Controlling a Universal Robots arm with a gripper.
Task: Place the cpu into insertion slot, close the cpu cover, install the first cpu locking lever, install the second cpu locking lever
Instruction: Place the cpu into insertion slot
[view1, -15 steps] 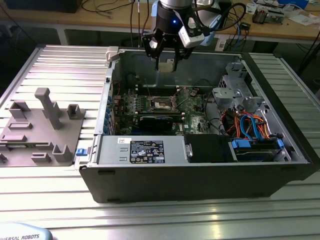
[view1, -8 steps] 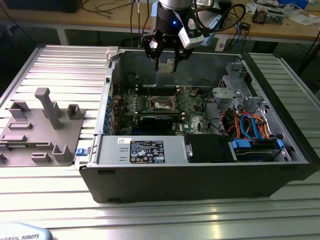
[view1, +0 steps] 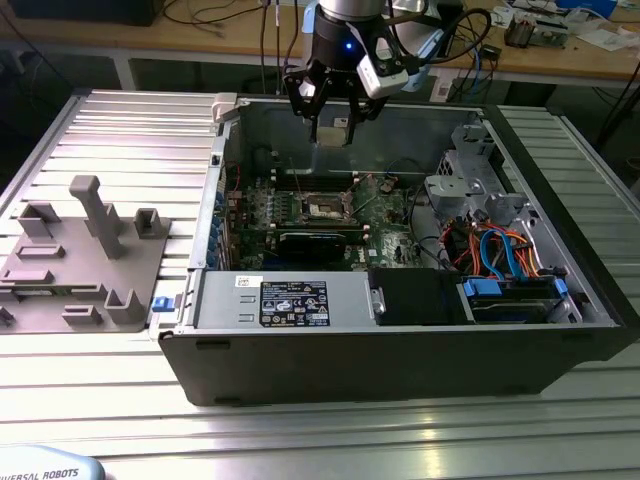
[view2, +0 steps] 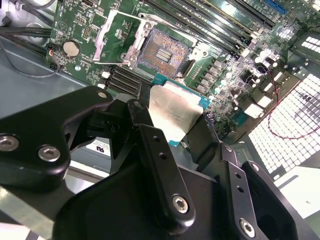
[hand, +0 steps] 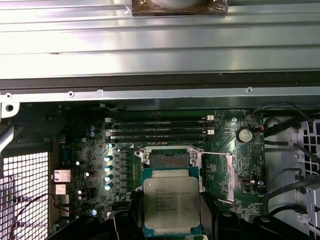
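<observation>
My gripper (view1: 332, 128) hangs over the back wall of the open computer case (view1: 400, 350), shut on the cpu (view1: 333, 133). In both wrist views the cpu (view2: 172, 112) (hand: 172, 202) is a silver-topped square chip on a green base, clamped by its two sides between my black fingers (view2: 141, 112). The insertion slot (view2: 162, 47) (hand: 170, 160) (view1: 322, 207) lies bare on the green motherboard (hand: 225, 130), well below the chip and apart from it. Beside the slot the cpu cover (view2: 102, 37) (hand: 230, 172) stands swung up, and a thin locking lever (hand: 215, 154) is raised next to it.
Memory slots (hand: 157, 127) run along one side of the socket. A long black card (view1: 315, 240) crosses the board near the power supply (view1: 290, 300). Drive cage and coloured cables (view1: 500, 250) occupy the exterior view's right. A grey fixture (view1: 85, 250) stands outside the case on the exterior view's left.
</observation>
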